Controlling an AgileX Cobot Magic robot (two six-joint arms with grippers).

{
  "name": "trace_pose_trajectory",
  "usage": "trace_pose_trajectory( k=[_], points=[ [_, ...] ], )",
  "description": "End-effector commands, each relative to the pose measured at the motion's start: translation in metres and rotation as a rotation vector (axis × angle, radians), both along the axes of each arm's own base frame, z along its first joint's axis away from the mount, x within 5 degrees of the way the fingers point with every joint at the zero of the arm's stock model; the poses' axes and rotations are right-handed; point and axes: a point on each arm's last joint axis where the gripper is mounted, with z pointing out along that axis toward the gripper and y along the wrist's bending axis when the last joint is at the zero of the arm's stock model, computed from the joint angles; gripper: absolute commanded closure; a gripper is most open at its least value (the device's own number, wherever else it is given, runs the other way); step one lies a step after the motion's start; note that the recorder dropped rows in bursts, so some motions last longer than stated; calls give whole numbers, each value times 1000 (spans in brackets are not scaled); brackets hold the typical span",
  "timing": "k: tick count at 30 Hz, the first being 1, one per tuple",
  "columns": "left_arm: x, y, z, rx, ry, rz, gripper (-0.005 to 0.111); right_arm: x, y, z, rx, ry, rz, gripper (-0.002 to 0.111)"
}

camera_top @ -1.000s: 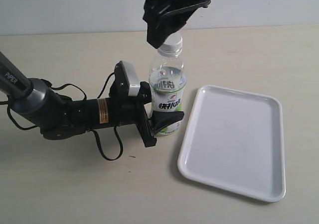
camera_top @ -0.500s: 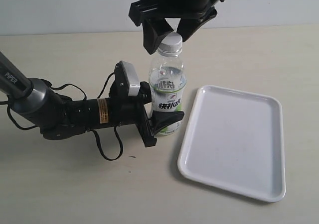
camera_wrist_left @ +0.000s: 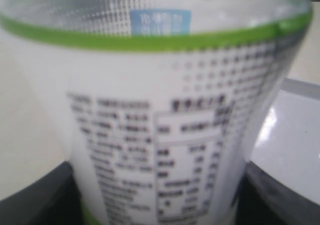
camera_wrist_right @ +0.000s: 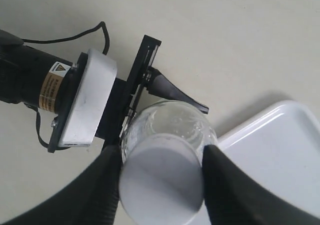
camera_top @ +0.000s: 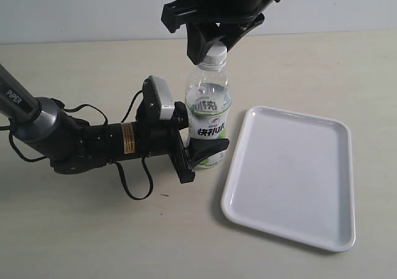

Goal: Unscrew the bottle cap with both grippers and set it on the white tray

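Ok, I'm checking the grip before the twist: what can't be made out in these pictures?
- Exterior view: right fingers cover the cap's top; contact unclear.
- Left wrist view: bottle label print blurred, too close; left fingers cut off by the edge.
- Right wrist view: cap hides the neck.

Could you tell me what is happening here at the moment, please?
The left gripper clamps the bottle by its lower body and holds it upright on the table. The right gripper reaches in from above, with its fingers set against both sides of the bottle cap. The cap sits on the neck and is not yet off. The white tray lies beside the bottle, waiting for it.
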Motion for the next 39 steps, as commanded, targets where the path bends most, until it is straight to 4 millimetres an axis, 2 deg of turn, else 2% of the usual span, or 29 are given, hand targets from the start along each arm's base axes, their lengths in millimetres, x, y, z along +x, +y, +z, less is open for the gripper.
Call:
trace_pose_trajectory(
  k=[1, 7, 15, 18, 22, 29, 35, 39],
  points=[
    [-1, 0, -4, 37, 6, 3, 106, 0, -1, 3, -7, -23, 32, 84],
    [-1, 0, -4, 37, 6, 3, 106, 0, 0, 4, -51, -81, 238, 108],
    [-1, 0, -4, 37, 6, 3, 106, 0, 0, 4, -154, -203, 655, 108],
    [-1, 0, -4, 37, 6, 3, 106, 0, -1, 4, -211, -265, 864, 108],
    [-1, 0, -4, 37, 6, 3, 106, 1, -3, 3, -266, -291, 961, 108],
    [-1, 0, -4, 37, 6, 3, 106, -4, -5, 14, -258, -318, 951, 108],
    [-1, 0, -4, 37, 6, 3, 106, -10, -9, 27, -223, -307, 775, 108],
    [0, 0, -4, 37, 7, 5, 106, -18, -19, 44, -229, -314, 591, 108]
  ],
)
